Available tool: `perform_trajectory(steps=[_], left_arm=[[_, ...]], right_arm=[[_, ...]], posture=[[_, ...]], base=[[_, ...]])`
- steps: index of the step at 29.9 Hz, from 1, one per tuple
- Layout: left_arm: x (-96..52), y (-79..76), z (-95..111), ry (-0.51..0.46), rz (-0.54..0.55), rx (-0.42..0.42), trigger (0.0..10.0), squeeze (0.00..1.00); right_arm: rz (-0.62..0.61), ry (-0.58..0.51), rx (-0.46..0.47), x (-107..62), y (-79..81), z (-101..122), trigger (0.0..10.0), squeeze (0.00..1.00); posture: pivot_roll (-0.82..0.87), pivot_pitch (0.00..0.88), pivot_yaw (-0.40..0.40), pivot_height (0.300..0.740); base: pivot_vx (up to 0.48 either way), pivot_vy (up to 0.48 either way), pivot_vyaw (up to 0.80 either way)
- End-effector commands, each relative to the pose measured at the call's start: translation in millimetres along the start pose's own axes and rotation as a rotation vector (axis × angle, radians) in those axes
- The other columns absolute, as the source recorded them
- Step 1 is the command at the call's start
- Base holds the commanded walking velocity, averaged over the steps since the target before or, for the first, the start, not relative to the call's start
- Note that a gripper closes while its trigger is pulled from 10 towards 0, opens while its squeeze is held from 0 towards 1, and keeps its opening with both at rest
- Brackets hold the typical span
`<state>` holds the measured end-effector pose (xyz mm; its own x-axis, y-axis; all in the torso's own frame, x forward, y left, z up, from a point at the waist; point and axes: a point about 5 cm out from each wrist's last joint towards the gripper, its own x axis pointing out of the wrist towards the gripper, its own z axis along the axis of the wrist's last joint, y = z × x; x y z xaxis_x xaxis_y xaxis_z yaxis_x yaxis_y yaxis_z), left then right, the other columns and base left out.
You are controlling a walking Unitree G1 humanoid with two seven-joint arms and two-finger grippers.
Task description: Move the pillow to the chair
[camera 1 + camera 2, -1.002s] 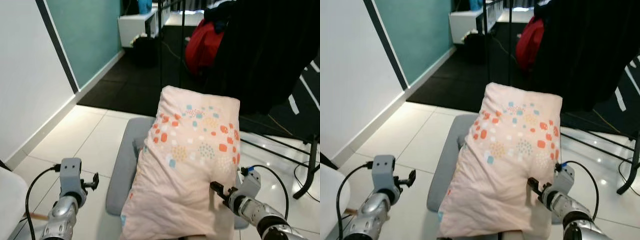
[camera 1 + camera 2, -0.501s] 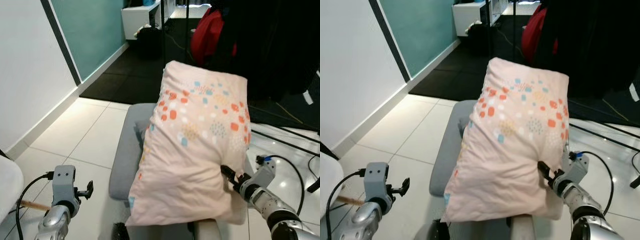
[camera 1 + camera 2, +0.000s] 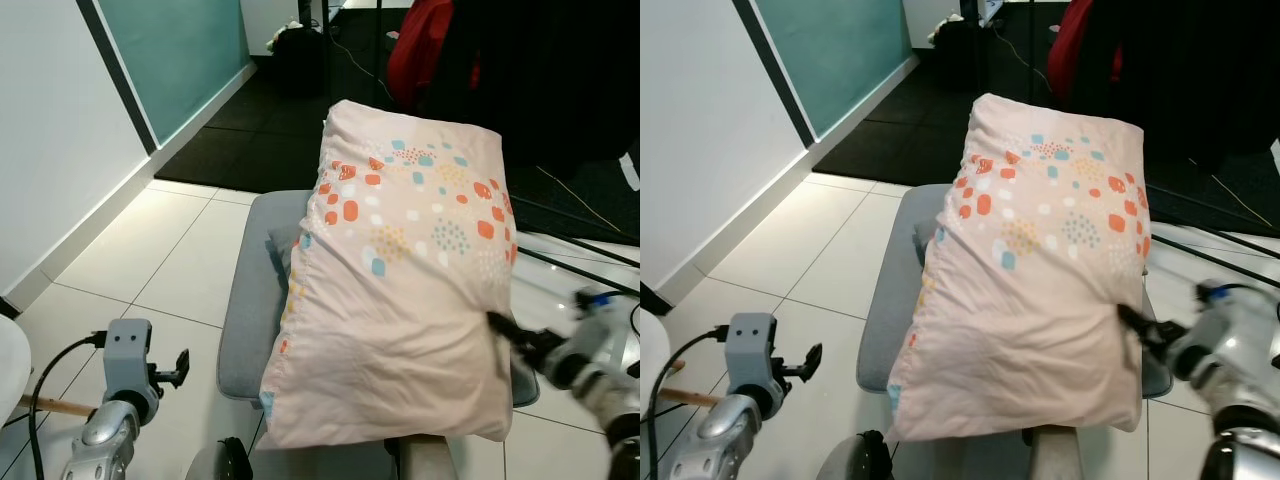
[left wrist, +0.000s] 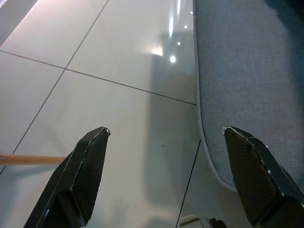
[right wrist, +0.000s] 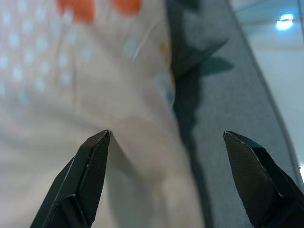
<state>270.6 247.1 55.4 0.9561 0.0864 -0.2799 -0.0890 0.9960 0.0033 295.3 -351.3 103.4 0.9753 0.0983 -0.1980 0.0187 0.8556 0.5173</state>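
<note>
Glossy white tile floor [image 3: 150, 260] with thin dark joints, meeting a black floor area [image 3: 270, 130] further back. On the robot's left, a white wall [image 3: 50, 130] with a teal panel [image 3: 180, 50] beside a dark vertical strip. At the back, dark clothes [image 3: 1200, 70] and one red garment [image 3: 415, 50], with thin black metal rods [image 3: 570, 265] running low over the tiles.

One grey upholstered chair [image 3: 250, 300] in the middle. One pale pink pillow [image 3: 400, 290] with orange, blue and white spots lying on the seat, long axis running away from the robot, spotted end pointing to the far side, plain end hanging a little past the near seat edge.

Right gripper [image 5: 164, 135] spread wide apart at the right edge of the pillow, one finger [image 5: 92, 161] touching the fabric, the other over the grey seat, holding nothing. Blurred in the head views.

Left gripper [image 4: 164, 137] also released, fingers wide, low over the tiles just beside the chair's left edge. One thin wooden leg of a white seat near it.
</note>
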Motion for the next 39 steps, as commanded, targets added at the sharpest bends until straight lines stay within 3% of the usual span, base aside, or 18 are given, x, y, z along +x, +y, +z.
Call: perform_trajectory(steps=[1,3,9,14,18,20,26,27,28,31,39], left_arm=[[-4.5,7.9,4,0.002,0.001,0.012,10.0,0.00],[-7.4,10.4,11,-0.014,-0.003,0.027,10.0,0.00],[-13.0,15.2,18,-0.028,-0.004,0.041,10.0,0.00],[-18.8,20.4,29,-0.042,-0.008,0.069,10.0,0.00],[-24.1,23.9,32,-0.037,-0.009,0.097,10.0,0.00],[-27.2,24.6,33,-0.026,-0.021,0.135,10.0,0.00],[-29.0,23.3,38,-0.029,-0.027,0.140,10.0,0.00],[-28.3,22.5,38,-0.029,-0.028,0.139,10.0,0.00],[-27.4,21.4,38,-0.029,-0.028,0.136,10.0,0.00],[-24.7,16.2,37,-0.028,-0.035,0.126,10.0,0.00],[-17.4,4.6,36,-0.029,-0.048,0.106,10.0,0.00]], right_arm=[[0.030,-0.052,0.129,-3.2,-1.8,-6,10.0,0.00],[0.052,-0.089,0.215,-4.3,-1.9,-9,10.0,0.00],[0.107,-0.057,0.282,0.7,5.9,-26,10.0,0.00],[0.247,0.028,0.360,12.8,28.9,-52,10.0,0.00],[0.242,0.122,0.330,19.1,39.1,-73,10.0,0.00],[0.275,0.127,0.363,22.7,46.9,-79,10.0,0.00],[0.433,0.183,0.386,27.5,67.7,-90,10.0,0.00],[0.477,0.179,0.394,28.0,71.4,-89,3.3,0.00],[0.515,0.168,0.409,28.2,74.0,-86,0.0,0.00],[0.582,0.131,0.414,28.3,76.3,-74,0.0,0.00],[0.604,0.053,0.373,29.0,73.8,-50,0.0,0.00]], posture=[[-0.09,0.229,0.097,0.542],[-0.07,0.237,0.105,0.542],[-0.04,0.236,0.122,0.542],[0.00,0.263,0.124,0.542],[0.02,0.246,0.132,0.542],[0.03,0.236,0.136,0.542],[0.02,0.222,0.136,0.542],[0.02,0.216,0.133,0.542],[0.01,0.214,0.131,0.542],[-0.01,0.207,0.125,0.542],[-0.04,0.182,0.109,0.542]], base=[[0.000,0.000,0.00],[0.000,0.000,0.00],[0.000,0.000,0.00],[0.000,0.000,0.00],[0.000,0.000,0.00],[0.000,0.000,0.00],[0.000,0.000,0.00],[0.000,0.000,0.00],[0.000,0.000,0.00],[0.000,0.000,0.00],[0.000,0.000,0.00]])
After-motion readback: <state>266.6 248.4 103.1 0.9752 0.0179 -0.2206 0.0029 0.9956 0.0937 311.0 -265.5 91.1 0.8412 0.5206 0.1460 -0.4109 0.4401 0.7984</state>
